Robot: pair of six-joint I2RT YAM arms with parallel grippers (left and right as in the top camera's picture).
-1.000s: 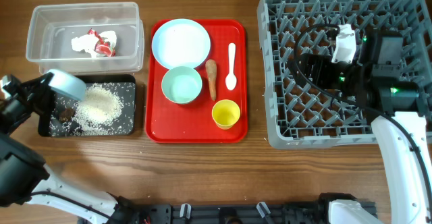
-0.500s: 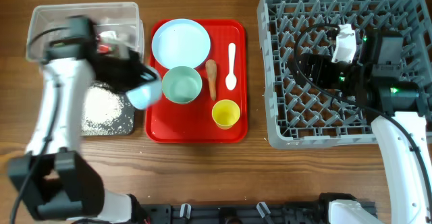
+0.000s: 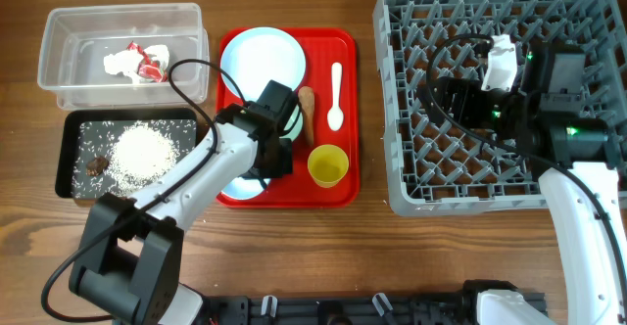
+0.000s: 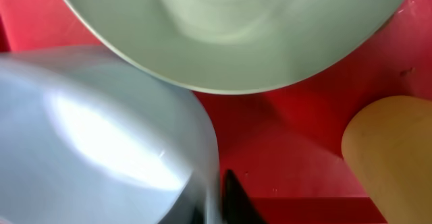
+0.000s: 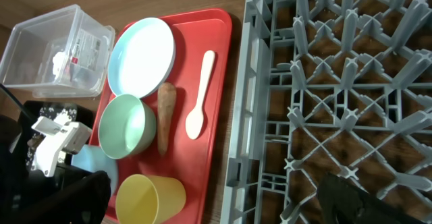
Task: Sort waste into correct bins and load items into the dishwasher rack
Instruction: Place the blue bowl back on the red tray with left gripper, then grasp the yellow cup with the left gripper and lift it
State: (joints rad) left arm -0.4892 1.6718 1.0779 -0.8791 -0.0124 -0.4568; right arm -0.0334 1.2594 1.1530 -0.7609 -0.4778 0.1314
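Black bin (image 3: 67,139), 9 o'clock: rice (image 3: 145,154) in. Left jaws pinch blue bowl (image 4: 101,136) rim over red tray (image 3: 323,46), 7 o'clock corner. Likely next: set bowl down there, then pick up yellow cup (image 4: 391,156). Right jaws: open, empty.

Lab-type test bench w/ mock dishwashing setup is indicated: large square grey plastic peg rack (image 3: 384,100), flat red plastic tray (image 3: 294,196), brown wood-grain tabletop (image 3: 294,256).
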